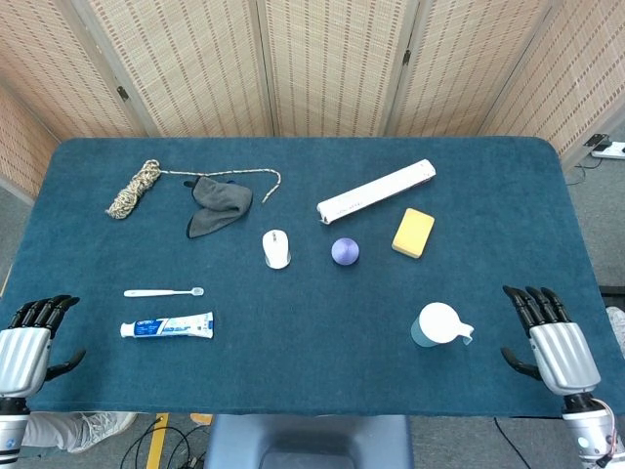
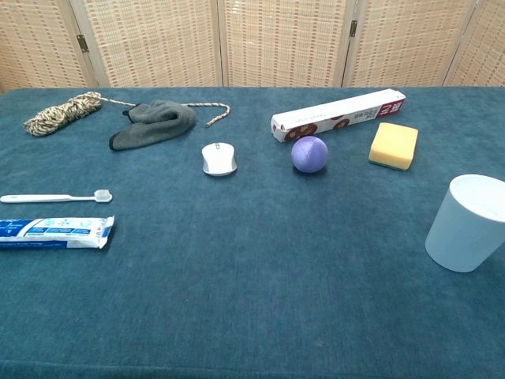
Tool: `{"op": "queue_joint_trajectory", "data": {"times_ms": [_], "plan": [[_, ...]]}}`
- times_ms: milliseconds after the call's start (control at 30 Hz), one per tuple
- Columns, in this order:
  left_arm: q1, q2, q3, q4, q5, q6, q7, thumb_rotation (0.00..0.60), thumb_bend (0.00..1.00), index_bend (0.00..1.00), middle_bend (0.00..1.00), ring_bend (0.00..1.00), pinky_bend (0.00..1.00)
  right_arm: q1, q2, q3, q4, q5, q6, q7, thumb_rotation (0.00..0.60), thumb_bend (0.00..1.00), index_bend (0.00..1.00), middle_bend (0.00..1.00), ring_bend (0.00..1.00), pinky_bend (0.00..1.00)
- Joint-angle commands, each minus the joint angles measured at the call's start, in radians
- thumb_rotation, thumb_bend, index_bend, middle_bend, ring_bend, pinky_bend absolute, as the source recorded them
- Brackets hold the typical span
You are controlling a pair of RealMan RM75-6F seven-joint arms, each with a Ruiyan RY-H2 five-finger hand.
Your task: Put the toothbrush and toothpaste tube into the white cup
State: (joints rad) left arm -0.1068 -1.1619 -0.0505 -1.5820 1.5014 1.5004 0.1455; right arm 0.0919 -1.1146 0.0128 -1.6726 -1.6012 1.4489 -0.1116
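Nothing done yet. Toothbrush (image 1: 163, 291) and toothpaste tube (image 1: 166, 325) lie side by side on the blue cloth, front left, untouched. White cup (image 1: 437, 324) stands upright, front right, well apart from both. My left hand (image 1: 23, 350) and right hand (image 1: 553, 344) sit at the table edge, fingers spread, holding nothing. Both pickups remain.
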Motion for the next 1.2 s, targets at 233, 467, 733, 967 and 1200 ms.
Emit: {"op": "queue_joint_trajectory", "data": {"times_ms": [233,467,733,967,1200], "plan": [[0.01,0.001,0.008,0.007,-0.003,0.003,-0.014,0.6,0.23,0.23,0.23,0.21,0.21,0.075,-0.032,-0.007,-0.037,-0.015,-0.118,-0.04,0.6,0.14,0.02,0.15,0.1,0.1],[0.014,0.003,0.013,0.016,-0.007,-0.004,-0.024,0.6,0.23,0.23,0.23,0.21,0.21,0.141,-0.096,0.008,-0.009,0.038,-0.233,-0.048,0.6,0.14,0.02,0.15,0.1,0.11],[0.014,0.001,0.014,0.024,-0.013,-0.012,-0.03,0.6,0.23,0.23,0.23,0.21,0.21,0.209,-0.161,0.023,0.033,0.075,-0.324,-0.034,0.6,0.17,0.02,0.15,0.1,0.14],[0.015,0.001,0.013,0.027,-0.017,-0.016,-0.033,0.6,0.23,0.23,0.23,0.21,0.21,0.24,-0.188,0.033,0.052,0.107,-0.358,-0.01,0.6,0.24,0.15,0.25,0.15,0.27],[0.015,0.007,0.012,0.023,-0.018,-0.015,-0.034,0.6,0.23,0.23,0.23,0.21,0.21,0.263,-0.203,0.046,0.053,0.111,-0.356,0.016,0.6,0.27,0.31,0.34,0.25,0.42]]}}
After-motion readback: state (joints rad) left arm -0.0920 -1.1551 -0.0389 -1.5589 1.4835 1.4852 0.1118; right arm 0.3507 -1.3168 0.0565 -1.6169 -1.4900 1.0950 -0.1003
